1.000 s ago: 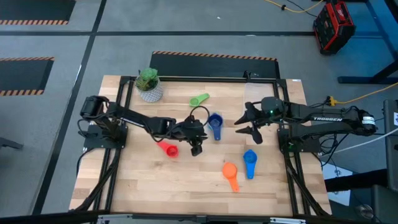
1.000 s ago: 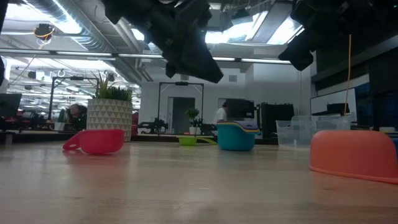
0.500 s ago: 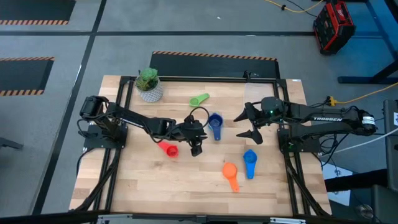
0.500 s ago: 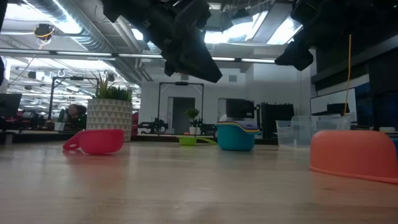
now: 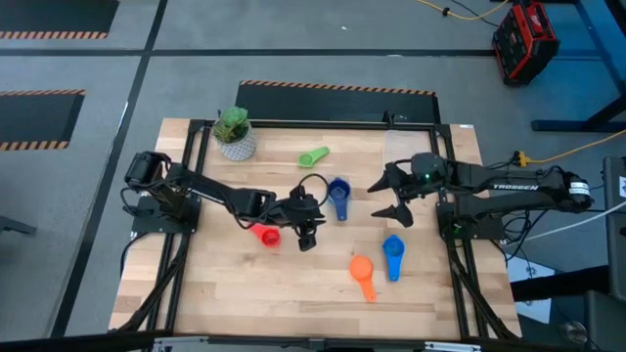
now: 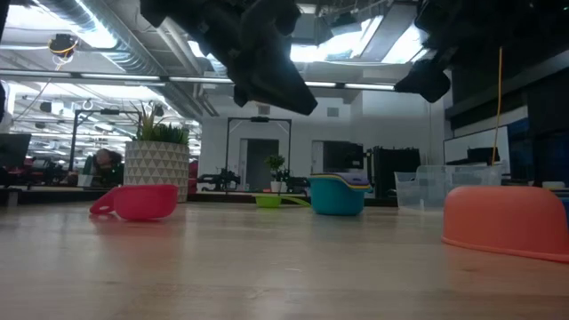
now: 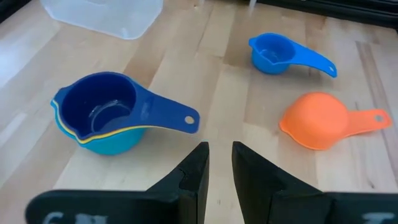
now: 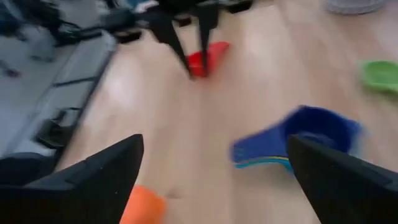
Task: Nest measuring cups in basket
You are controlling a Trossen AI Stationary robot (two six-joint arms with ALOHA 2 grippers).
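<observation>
A stack of nested measuring cups point(image 5: 338, 194), dark blue over yellow and light blue, stands upright mid-table point(image 7: 99, 112). My left gripper point(image 5: 306, 238) hovers between it and a red cup point(image 5: 264, 234), its fingers point(image 7: 199, 163) nearly together with nothing between them. My right gripper point(image 5: 374, 199) hangs wide open in the air on the stack's right point(image 8: 214, 142). A green cup point(image 5: 314, 156) lies farther back. A small blue cup point(image 5: 393, 252) and an overturned orange cup point(image 5: 363, 274) lie nearer the front. The clear basket point(image 7: 106, 15) stands on the table beyond the stack.
A green plant in a white pot point(image 5: 235, 135) stands at the table's far left corner. Bare wood lies in front of the red cup and along the near edge point(image 5: 274, 303). Dark frame rails point(image 5: 176, 264) run along the left and right sides.
My right gripper has opened from about half to full width while staying where it was. The cups have not moved.
</observation>
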